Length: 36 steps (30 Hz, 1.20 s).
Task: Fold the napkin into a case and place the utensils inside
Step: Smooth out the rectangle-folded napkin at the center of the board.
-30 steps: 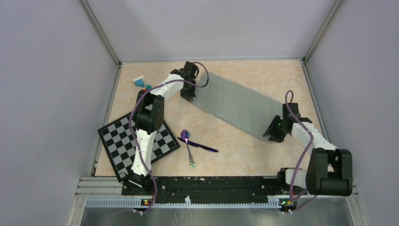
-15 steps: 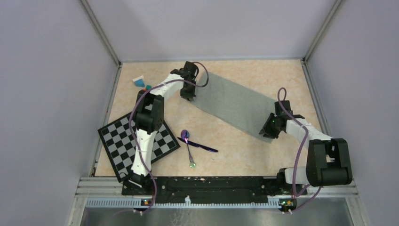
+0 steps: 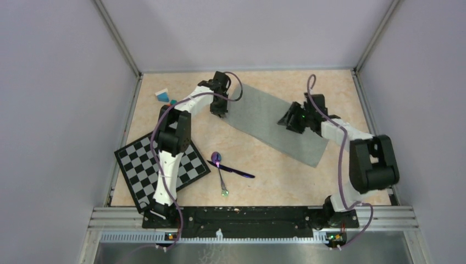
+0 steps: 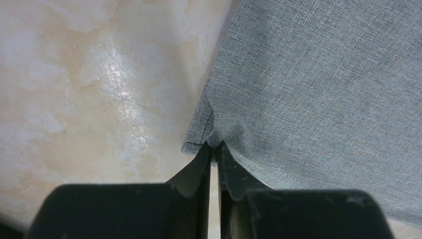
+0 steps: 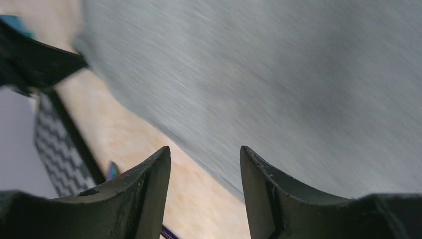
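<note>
Pinching the napkin (image 3: 272,124) by its left corner, upper centre, the left gripper (image 4: 214,145) apparently anchored it for folding, while the right gripper (image 5: 205,149) hovered spread and empty above mid-cloth, with the utensils (image 3: 221,166) crossed below.

the grey-green napkin (image 4: 323,74) is pinched just beside its corner between the closed black fingers of the left gripper (image 4: 214,148), the cloth being puckered into a small fold at the tips, and the glossy beige tabletop (image 4: 99,84) is seen to its left.
</note>
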Each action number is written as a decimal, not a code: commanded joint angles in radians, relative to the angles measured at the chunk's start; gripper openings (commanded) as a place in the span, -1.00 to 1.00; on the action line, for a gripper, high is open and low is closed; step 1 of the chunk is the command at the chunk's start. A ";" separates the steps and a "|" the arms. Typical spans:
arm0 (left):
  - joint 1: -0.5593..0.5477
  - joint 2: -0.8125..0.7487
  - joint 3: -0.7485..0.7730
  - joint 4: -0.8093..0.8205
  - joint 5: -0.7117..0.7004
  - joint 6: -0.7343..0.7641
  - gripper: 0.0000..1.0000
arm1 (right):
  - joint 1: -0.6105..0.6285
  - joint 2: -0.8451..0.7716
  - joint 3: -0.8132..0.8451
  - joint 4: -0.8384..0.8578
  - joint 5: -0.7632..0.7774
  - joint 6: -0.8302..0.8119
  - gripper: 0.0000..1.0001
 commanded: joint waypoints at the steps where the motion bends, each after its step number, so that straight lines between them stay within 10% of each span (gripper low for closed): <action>1: 0.009 0.009 -0.028 0.035 -0.002 -0.002 -0.77 | 0.116 0.264 0.259 0.350 -0.132 0.121 0.00; 11: 0.009 -0.005 -0.065 0.048 -0.011 -0.001 -0.77 | 0.225 0.841 0.848 0.513 -0.073 0.276 -0.49; 20: 0.011 0.020 -0.055 0.047 -0.017 0.005 -0.77 | 0.251 1.169 1.318 0.246 0.033 0.244 -0.56; 29: 0.010 0.044 -0.042 0.032 -0.061 0.021 -0.74 | 0.184 1.235 1.358 0.206 0.025 0.252 -0.54; 36: 0.028 0.084 0.146 -0.034 -0.157 0.071 -0.34 | 0.181 1.189 1.264 0.259 -0.025 0.227 -0.48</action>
